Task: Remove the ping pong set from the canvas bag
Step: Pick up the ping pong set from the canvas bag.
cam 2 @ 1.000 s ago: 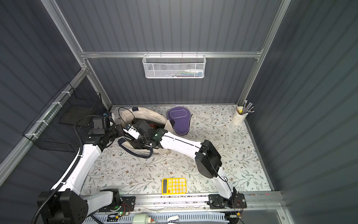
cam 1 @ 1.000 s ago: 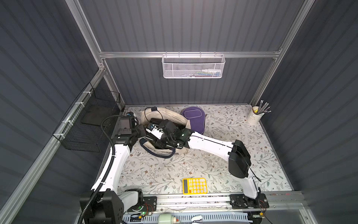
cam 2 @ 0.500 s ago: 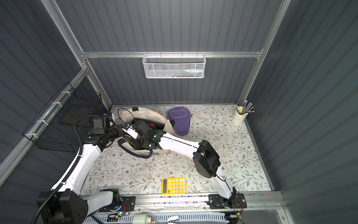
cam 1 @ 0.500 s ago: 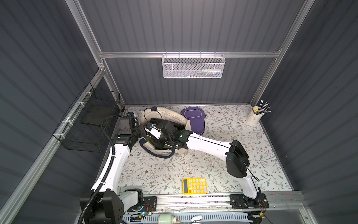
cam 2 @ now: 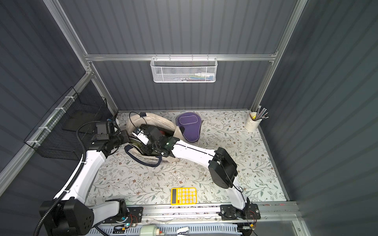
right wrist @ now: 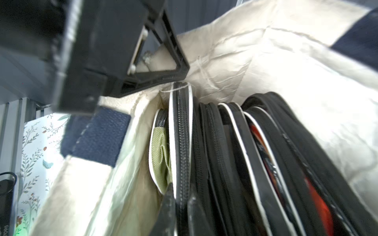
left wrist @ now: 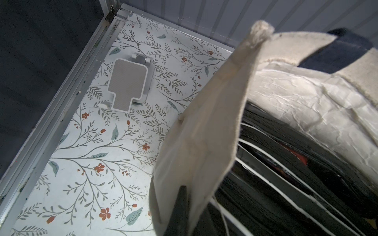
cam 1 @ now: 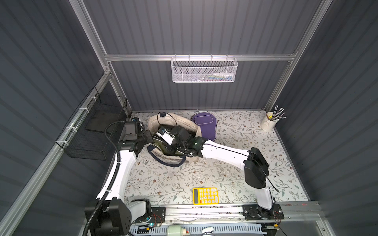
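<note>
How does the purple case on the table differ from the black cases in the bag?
The purple case lies flat on the table beside the canvas bag; the black cases stand on edge inside it, packed together. The black cases have white-piped edges; the purple case's edge is purple. No gripper holds the purple case, while the right gripper pinches the black zipped edge of a case in the bag. Both look soft and rounded.

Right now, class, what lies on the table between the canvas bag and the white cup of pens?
A purple paddle-shaped case, flat beside the canvas bag; beyond it bare tabletop to the cup. Both top views show this.
</note>
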Tool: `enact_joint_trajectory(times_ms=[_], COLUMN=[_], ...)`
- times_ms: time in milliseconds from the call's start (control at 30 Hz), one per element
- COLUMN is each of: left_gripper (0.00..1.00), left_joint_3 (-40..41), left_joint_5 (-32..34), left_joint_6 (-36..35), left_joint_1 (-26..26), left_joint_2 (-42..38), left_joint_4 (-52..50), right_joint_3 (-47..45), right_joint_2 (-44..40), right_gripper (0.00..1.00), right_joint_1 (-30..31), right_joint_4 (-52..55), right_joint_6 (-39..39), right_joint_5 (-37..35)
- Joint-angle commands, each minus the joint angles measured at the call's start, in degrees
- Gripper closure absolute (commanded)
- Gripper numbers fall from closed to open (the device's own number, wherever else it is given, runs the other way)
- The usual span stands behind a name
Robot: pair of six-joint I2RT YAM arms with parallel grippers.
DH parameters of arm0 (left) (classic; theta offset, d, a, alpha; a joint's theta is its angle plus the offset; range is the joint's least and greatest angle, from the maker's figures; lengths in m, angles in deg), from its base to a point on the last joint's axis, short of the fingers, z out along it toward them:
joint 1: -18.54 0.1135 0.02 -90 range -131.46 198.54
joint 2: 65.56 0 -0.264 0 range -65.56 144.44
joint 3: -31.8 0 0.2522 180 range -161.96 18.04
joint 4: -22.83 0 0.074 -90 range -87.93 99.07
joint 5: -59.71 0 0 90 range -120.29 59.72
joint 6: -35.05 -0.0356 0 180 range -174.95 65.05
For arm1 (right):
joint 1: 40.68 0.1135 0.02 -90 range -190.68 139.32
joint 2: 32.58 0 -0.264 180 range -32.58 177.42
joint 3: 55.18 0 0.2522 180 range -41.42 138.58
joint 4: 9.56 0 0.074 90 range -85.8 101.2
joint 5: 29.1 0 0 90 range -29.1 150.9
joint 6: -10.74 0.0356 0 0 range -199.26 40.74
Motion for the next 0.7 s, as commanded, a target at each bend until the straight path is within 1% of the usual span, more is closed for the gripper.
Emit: enact_joint_trajectory(times_ms=[0, 500, 667], left_gripper=[1.00, 1.00, 1.00], left_joint_3=[-0.9, -0.3, 0.0], left_joint_5=[0.2, 0.0, -0.6], left_joint_6=[1.1, 1.0, 1.1], left_joint_1=[0.7, 2.6, 2.9], left_joint_2=[1.2, 1.5, 1.7], left_joint_4=[-2.9, -2.1, -1.7], right_joint_3=[-0.3, -4.0, -3.7], right_joint_2=[-4.5, -11.7, -13.8], right_gripper=[1.00, 1.00, 1.00], right_joint_1=[-1.4, -5.3, -7.1], right_joint_4=[-1.3, -2.0, -2.3], right_joint_6=[2.3, 7.7, 10.1], right_joint_5=[-1.6, 0.8, 2.3])
